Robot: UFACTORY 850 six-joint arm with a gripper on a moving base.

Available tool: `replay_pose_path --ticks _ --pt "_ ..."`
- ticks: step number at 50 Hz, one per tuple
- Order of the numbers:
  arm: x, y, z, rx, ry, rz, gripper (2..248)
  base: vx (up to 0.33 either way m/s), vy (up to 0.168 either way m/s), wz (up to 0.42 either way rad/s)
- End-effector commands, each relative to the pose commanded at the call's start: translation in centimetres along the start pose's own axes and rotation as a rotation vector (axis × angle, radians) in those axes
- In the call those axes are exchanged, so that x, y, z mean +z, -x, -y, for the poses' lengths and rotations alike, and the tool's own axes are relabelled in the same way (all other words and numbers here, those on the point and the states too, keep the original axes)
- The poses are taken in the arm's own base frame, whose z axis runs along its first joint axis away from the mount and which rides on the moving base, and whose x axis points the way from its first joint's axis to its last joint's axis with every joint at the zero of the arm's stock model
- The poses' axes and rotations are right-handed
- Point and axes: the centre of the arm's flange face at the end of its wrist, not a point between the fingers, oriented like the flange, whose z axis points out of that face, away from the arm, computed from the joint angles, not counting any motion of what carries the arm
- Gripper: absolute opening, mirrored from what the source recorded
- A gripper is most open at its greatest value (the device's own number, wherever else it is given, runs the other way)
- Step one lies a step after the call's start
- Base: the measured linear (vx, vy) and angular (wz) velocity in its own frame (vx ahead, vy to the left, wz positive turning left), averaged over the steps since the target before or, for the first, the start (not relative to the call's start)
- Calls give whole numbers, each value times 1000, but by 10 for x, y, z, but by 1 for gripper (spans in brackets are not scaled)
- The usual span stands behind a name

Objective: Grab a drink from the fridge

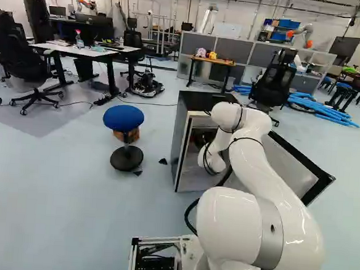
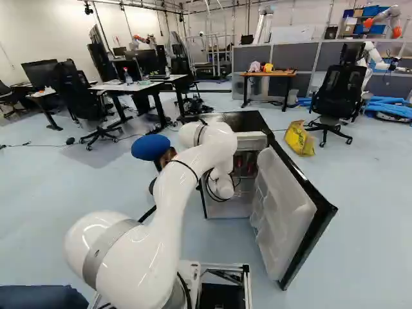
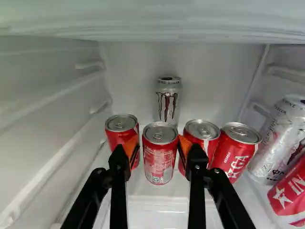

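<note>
**Red can between my spread fingers, inside the open fridge**

Far across the room, grey partitions [image 1: 250, 52] form a low wall, with a small wood-topped table [image 2: 273, 74] in front of them. Far to the left is a long white desk [image 1: 81, 51].

Nearer, my white arm [image 2: 187, 187] rises from the base and bends forward into a small fridge [image 1: 181, 141]. The fridge has a black top and stands ahead of me. Its door [image 2: 286, 212] hangs open on the right, showing the white shelves on its inner side.

One black office chair [image 1: 26, 59] stands to the left, near the desk; another [image 2: 338, 93] stands to the far right. A stool with a round blue seat [image 1: 124, 117] is left of the fridge, and a yellow bag [image 2: 299, 138] sits on the floor beyond the door.

Inside the fridge, my end effector [image 3: 157, 143] is spread, its orange pads either side of an upright red can [image 3: 160, 155]. A narrow gap shows on the left of that can; on its right I cannot tell whether the pad touches.

A tall pale can [image 3: 167, 100] stands behind it, farther in. A second tall can [image 3: 279, 143] is well to the right of my fingers. Another red can [image 3: 116, 138] is just to the left of the middle one, two more [image 3: 201, 136] [image 3: 233, 152] are to its right, and a fifth red can [image 3: 291, 191] is nearer me, beside the second tall can.
</note>
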Motion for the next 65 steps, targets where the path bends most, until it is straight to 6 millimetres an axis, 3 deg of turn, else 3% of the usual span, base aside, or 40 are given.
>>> replay_pose_path --ticks 6,7,12,13,42,65 --pt "1 0 0 -1 0 -1 134 0 0 0" --pt "1 0 0 -1 0 -1 117 0 0 0" --pt "1 0 0 -1 0 -1 117 0 0 0" --pt "1 0 0 -1 0 -1 94 0 0 0" --pt "-7 -2 1 6 2 12 93 0 0 0" --pt "-41 -35 5 26 10 51 93 0 0 0"
